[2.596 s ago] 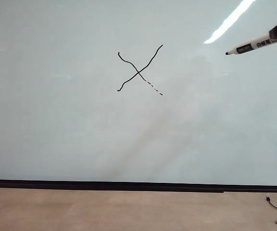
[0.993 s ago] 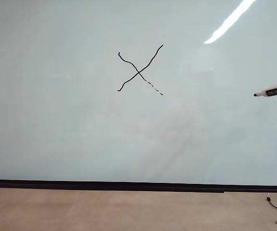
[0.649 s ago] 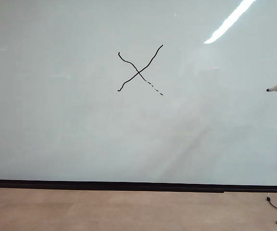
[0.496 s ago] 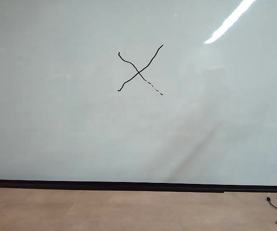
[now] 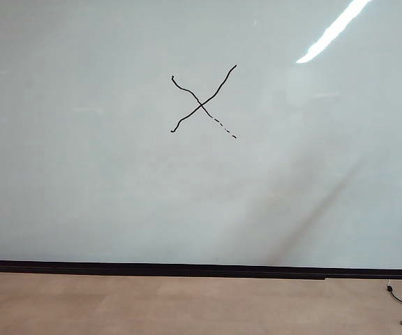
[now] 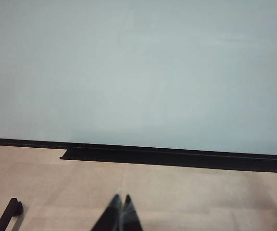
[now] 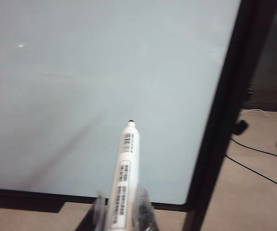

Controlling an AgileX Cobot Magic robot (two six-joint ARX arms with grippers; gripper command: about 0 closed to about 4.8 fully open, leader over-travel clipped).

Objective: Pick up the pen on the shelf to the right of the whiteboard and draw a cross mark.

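My right gripper [image 7: 121, 202] pinches the pen [image 7: 123, 177] by the lower part of its barrel, one finger on each side, the dark tip pointing at the whiteboard [image 7: 95, 86] but apart from its surface. The pen sits near the whiteboard's black side frame, above its lower corner. My left gripper [image 6: 120, 202] is pressed together, its two tips touching, empty, hovering over the tan floor [image 6: 177, 192] in front of the whiteboard's black bottom strip [image 6: 177, 158]. In the exterior view neither of my arms shows. The cross mark [image 5: 203, 103] stands on the whiteboard's upper middle: two wavy black lines crossing, the lower right arm ending in dashes.
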